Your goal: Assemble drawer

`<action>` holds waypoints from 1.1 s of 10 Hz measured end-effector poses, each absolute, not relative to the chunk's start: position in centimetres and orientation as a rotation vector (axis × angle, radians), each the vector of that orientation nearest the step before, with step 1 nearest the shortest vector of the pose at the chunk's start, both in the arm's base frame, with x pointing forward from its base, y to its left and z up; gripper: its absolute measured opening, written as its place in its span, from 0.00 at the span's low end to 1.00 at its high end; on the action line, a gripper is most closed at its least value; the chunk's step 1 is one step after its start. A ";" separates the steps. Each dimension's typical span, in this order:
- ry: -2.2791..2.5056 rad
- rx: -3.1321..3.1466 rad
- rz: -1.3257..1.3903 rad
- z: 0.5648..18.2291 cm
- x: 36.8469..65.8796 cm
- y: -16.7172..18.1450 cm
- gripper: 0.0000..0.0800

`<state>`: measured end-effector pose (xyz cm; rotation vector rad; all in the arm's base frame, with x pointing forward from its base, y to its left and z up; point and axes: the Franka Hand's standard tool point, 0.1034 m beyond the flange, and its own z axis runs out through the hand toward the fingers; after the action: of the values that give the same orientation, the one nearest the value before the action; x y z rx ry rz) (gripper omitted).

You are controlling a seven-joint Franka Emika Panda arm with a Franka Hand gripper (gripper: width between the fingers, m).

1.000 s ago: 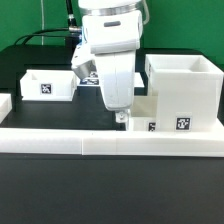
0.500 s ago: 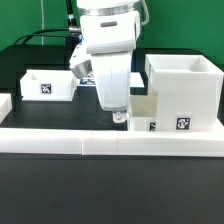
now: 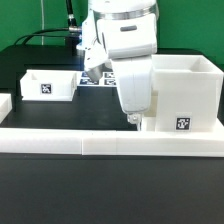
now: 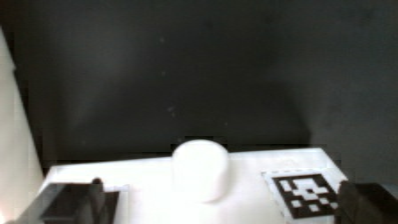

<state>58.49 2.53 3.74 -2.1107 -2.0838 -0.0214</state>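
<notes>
The tall white plastic drawer casing (image 3: 186, 92) stands behind the low white wall, at the exterior view's right. Beside it the white gripper (image 3: 133, 119) hangs over a small white tray (image 4: 267, 165), its dark fingers (image 4: 71, 204) spread apart either side of the tray's rounded knob (image 4: 199, 170), not touching it.

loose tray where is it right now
On the exterior view's left, the loose tray sits behind the long white wall, well apart from the gripper.

Tray (image 3: 48, 84), casing (image 3: 185, 95) behind low wall (image 3: 110, 142)
</notes>
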 end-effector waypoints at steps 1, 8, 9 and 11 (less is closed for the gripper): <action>-2.080 -2.099 -0.011 3.8 58.4 3.0 0.81; -2.072 -2.078 0.015 3.7 58.7 0.9 0.81; -2.075 -2.067 0.020 3.9 58.8 -0.4 0.81; -2.093 -2.082 -0.003 5.2 59.0 -2.5 0.81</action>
<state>58.95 -2.51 5.15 -2.0820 -2.0927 -0.0026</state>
